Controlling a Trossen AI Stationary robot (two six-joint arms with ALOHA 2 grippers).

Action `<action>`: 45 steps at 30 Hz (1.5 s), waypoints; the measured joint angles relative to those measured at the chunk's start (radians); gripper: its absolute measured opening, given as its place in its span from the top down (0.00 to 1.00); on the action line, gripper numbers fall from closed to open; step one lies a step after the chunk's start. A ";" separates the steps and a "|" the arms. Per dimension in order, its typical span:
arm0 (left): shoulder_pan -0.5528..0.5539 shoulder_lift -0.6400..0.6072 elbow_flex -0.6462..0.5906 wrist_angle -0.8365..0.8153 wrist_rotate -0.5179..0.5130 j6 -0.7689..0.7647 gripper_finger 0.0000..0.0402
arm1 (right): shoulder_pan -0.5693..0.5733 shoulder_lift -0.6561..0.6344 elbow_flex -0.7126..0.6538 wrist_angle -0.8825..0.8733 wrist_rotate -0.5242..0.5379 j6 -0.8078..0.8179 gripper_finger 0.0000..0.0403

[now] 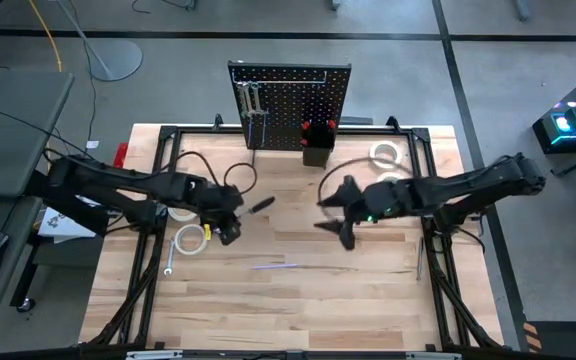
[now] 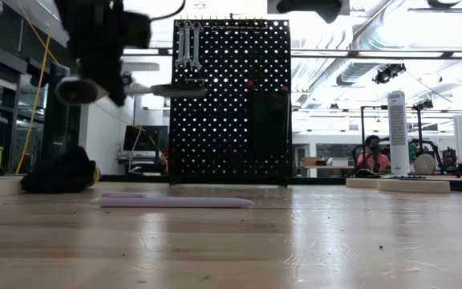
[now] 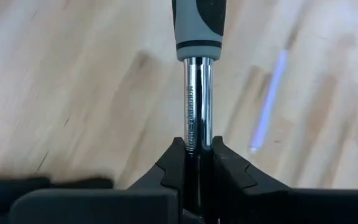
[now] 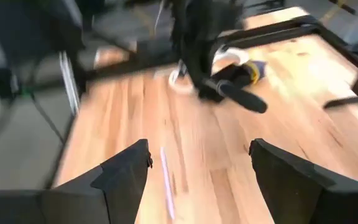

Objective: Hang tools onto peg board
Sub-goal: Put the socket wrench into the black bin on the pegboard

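My left gripper (image 3: 199,163) clamps a screwdriver (image 3: 197,74) by its shaft, lifted over the table — right gripper (image 4: 197,165) partly open, empty. Next, I reckon: hand it over to the right gripper — needs careful aim.

My left claw (image 3: 197,158) is black around a bright chrome shaft with a grey-and-black handle (image 3: 199,28), above pale blond wood tabletop (image 1: 298,300) where a lilac stick (image 1: 273,266) lies, facing the black white-dotted peg board (image 1: 290,105)
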 joint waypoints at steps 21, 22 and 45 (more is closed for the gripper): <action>-0.072 0.473 0.489 -0.006 -0.084 0.360 0.91 | 0.044 0.158 0.000 -0.065 0.168 -0.479 0.33; -0.072 0.478 0.497 -0.001 -0.084 0.369 0.91 | 0.044 0.159 0.000 -0.082 0.168 -0.485 0.33; -0.080 0.482 0.519 0.063 -0.101 0.350 0.91 | 0.044 0.197 0.000 -0.070 0.187 -0.459 0.68</action>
